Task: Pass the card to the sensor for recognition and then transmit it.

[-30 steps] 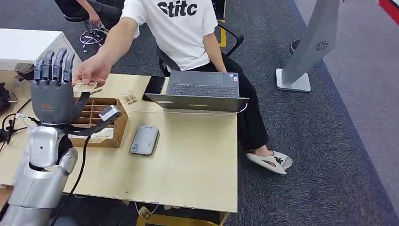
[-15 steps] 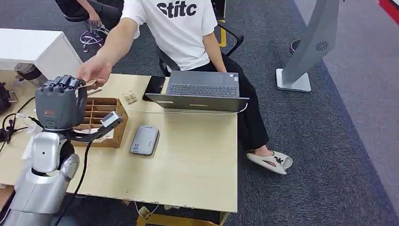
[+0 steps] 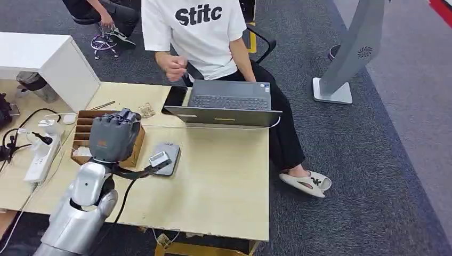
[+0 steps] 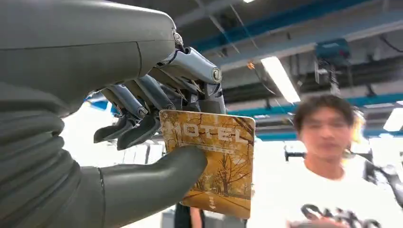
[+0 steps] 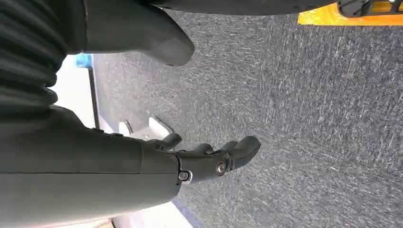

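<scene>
**Card in the left hand, sensor just ahead**

The robot's left hand (image 3: pixel 113 136) has its fingers curled in, and the wrist view shows why: the thick grey thumb presses a golden-brown hotel key card printed with autumn trees (image 4: pixel 214 164) against the darker fingers (image 4: pixel 138 130). The card is pinched near one long edge, with most of its face standing free of the hand. From the head view the hand hangs above the pale wooden table (image 3: pixel 224 186), over the near edge of the brown cardboard box with dividers (image 3: pixel 85 128), and just beside the flat grey card reader (image 3: pixel 168 154) lying on the table.

The step in hand looks like the carry to the sensor: the card is held, but it has not yet reached the reader. The next move calls for bringing the hand across and down so that the free face of the card lies flat over, or close above, the reader's top, and the wrist probably has to turn, since the card now faces away from the table. After recognition the card has to go to the person in the white printed T-shirt (image 3: pixel 200 32) seated behind the open grey laptop (image 3: pixel 226 101).

The right hand (image 5: pixel 209 159) hangs over dark grey carpet, fingers loosely bent and holding nothing.
</scene>
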